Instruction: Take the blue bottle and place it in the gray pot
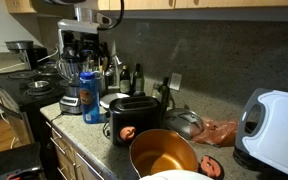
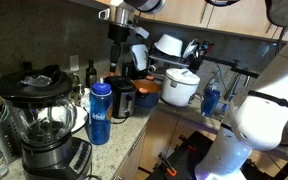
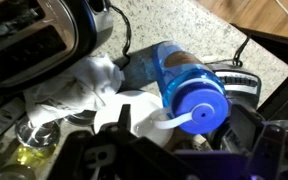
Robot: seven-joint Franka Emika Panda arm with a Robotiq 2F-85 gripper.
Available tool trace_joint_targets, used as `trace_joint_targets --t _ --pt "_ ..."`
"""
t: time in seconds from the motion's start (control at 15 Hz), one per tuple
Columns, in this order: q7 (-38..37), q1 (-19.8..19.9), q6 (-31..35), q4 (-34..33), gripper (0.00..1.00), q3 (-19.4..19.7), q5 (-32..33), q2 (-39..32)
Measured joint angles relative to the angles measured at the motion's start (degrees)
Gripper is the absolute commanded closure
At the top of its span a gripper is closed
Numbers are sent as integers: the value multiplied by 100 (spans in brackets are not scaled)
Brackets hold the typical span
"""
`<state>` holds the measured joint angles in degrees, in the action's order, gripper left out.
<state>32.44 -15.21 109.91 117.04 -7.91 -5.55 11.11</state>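
Wrist view: end effector (image 3: 174,150) spread wide, holding nothing, w/ the blue bottle (image 3: 179,80) seen cap-first just beyond it. In both exterior views it hangs above the bottle, which stands upright on the worktop (image 1: 89,135) btw blender (image 2: 44,120) & black toaster (image 1: 134,117). Bottle print too small to read. Gray pot (image 1: 164,152) sits beyond toaster, near worktop edge, open air above.

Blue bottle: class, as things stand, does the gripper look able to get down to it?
Probably yes. The gripper hangs above the blue bottle with open air between them. The toaster and blender stand beside the bottle, not over it, and the wrist view shows its cap uncovered.
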Motion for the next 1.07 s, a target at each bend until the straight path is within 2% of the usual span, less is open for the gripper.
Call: trace_joint_targets --t 0.27,0.6,1.07 --pt "239 -147 19 62 0 -189 -268 -146" --pt "240 -249 55 181 0 -419 -288 -288" --pt "240 -253 374 288 0 -474 -235 -374"
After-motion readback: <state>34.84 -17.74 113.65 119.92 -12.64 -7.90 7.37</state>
